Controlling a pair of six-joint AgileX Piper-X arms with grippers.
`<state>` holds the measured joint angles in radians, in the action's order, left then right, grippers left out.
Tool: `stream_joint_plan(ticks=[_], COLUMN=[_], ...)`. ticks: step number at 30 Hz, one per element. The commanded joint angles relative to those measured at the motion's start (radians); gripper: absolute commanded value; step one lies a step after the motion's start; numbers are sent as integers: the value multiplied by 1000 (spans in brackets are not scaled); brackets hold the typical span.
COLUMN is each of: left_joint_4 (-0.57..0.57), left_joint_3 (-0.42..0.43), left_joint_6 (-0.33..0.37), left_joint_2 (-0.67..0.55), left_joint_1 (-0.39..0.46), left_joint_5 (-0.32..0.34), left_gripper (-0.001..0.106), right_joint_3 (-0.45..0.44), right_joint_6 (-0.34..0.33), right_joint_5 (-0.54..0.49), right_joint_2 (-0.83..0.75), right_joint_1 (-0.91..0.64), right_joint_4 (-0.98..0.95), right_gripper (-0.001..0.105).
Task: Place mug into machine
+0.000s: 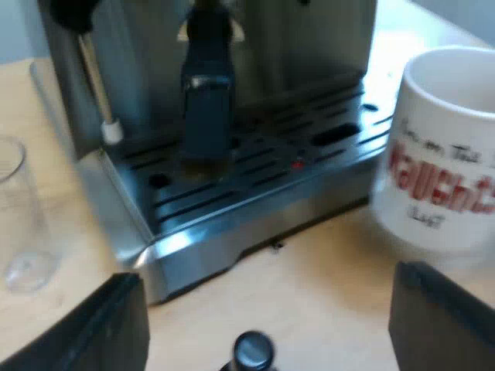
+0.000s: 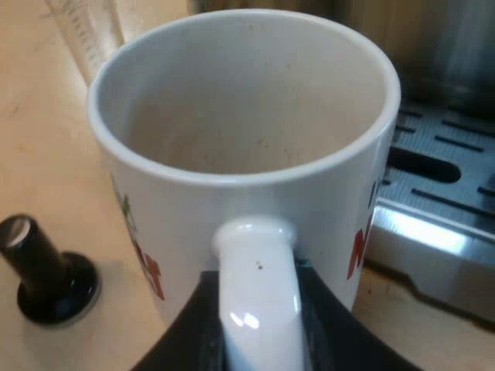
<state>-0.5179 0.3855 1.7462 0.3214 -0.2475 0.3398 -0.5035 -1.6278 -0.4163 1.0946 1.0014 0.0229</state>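
Right gripper (image 2: 259, 328): it is clamped on the mug's handle, with one black finger on each side.
Mug (image 2: 247, 154): white with red and green letters, upright and empty inside. It is just beside the front edge of the machine's tray, not on the tray. I cannot tell if it touches the worktop.
Left gripper (image 1: 267, 305): its fingers are wide apart and hold nothing. It hangs over the worktop (image 1: 325, 278) near the machine's front.
Tamper (image 2: 48, 270): it has a black knob and stands on the worktop close to the mug.
Measuring glass (image 1: 19, 216): clear and upright, beside the machine's corner.
Tray (image 1: 255, 182): shiny metal with dark slots, with nothing on it.
Espresso machine (image 1: 309, 39): a dark handle (image 1: 207, 108) sticks out over the tray.
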Motion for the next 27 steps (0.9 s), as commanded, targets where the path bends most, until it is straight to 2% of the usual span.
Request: stream_joint_plan(ticks=[1, 5, 8, 15, 17, 19, 21, 27], left_joint_4=[15, 13, 13, 13, 13, 13, 13, -3], left_joint_3=[2, 2, 2, 2, 2, 2, 2, 2], left_joint_6=[-8, -44, -47, -47, -47, -47, -45, -45], left_joint_2=[-6, -6, -6, -6, -6, -6, -6, -6], left_joint_1=[15, -23, -62, -73, -73, -73, -73, -73], left_joint_5=[82, 84, 80, 83, 83, 83, 83, 83], left_gripper=[66, 66, 66, 67, 70, 80, 85, 86], right_joint_3=[-49, -79, -115, -157, -176, -200, -223, -281], right_joint_6=[-14, -14, -45, -62, -62, -62, -62, -62], right_joint_5=[12, 35, 35, 31, 28, 24, 24, -23], right_joint_2=[37, 97, 160, 272, 303, 338, 366, 445], right_joint_1=[-35, -56, -56, -56, -56, -56, -56, -56], right_joint_4=[54, 54, 74, 191, 191, 191, 191, 226], right_gripper=[0, 0, 0, 0, 0, 0, 0, 0])
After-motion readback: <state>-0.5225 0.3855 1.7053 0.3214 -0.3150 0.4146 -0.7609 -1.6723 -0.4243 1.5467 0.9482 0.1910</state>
